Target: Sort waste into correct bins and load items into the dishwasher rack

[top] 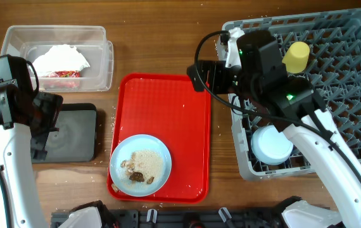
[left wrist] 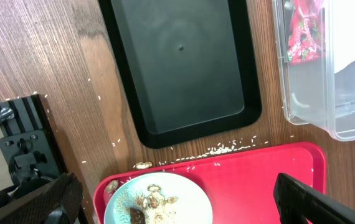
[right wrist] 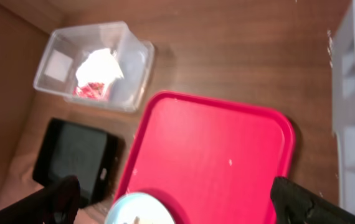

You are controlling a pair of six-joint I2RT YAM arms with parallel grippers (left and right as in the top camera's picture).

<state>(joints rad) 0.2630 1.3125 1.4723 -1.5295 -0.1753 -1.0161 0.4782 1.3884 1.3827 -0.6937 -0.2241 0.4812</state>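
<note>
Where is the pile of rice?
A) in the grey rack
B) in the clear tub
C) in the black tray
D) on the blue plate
D: the rice lies on the blue plate, which sits on the red tray.
</note>
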